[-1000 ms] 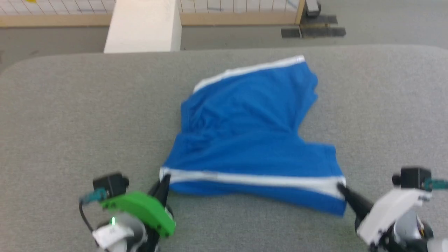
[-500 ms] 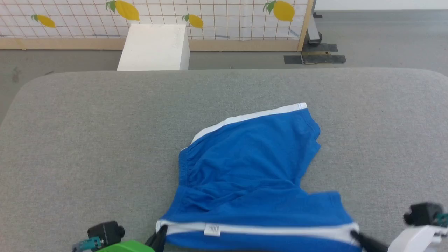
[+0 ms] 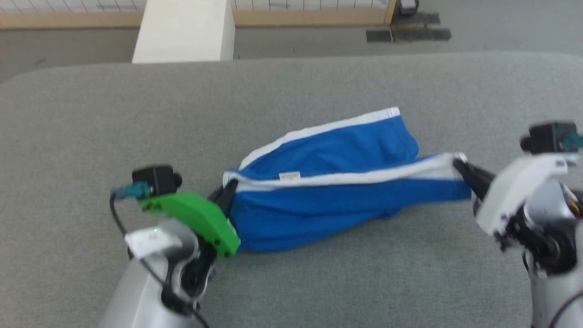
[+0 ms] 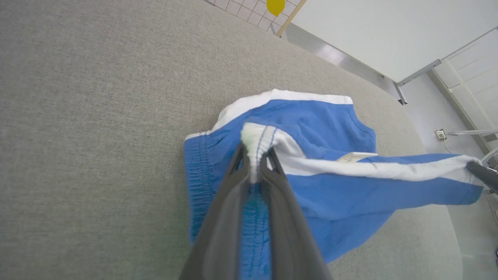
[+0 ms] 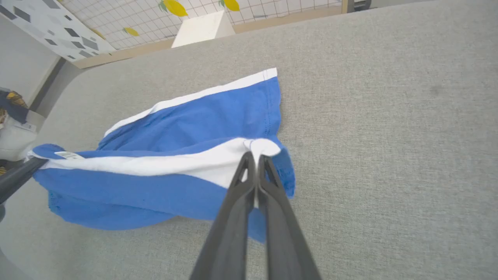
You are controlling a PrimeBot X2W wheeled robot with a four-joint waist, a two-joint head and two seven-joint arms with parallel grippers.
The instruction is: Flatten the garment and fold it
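The garment (image 3: 319, 205), bright blue shorts with a broad white stripe, lies partly on the grey table and is partly lifted. Its near striped edge is raised and stretched between both grippers, folding over the far half. My left gripper (image 3: 226, 189) is shut on the waistband end of the stripe (image 4: 255, 144). My right gripper (image 3: 457, 163) is shut on the hem end of the stripe (image 5: 256, 149). A small white label (image 3: 289, 176) shows on the raised edge. The far leg with its white stripe (image 3: 346, 125) rests flat on the table. No lettering is visible.
The grey padded table (image 3: 91, 127) stretches wide on all sides of the shorts. Beyond its far edge stands a white box (image 3: 184, 29) on the floor, before a tiled wall with a wooden base.
Both grippers have lifted the near striped edge and carried it away from me over the far half of the shorts. The head camera has also shifted between frames.
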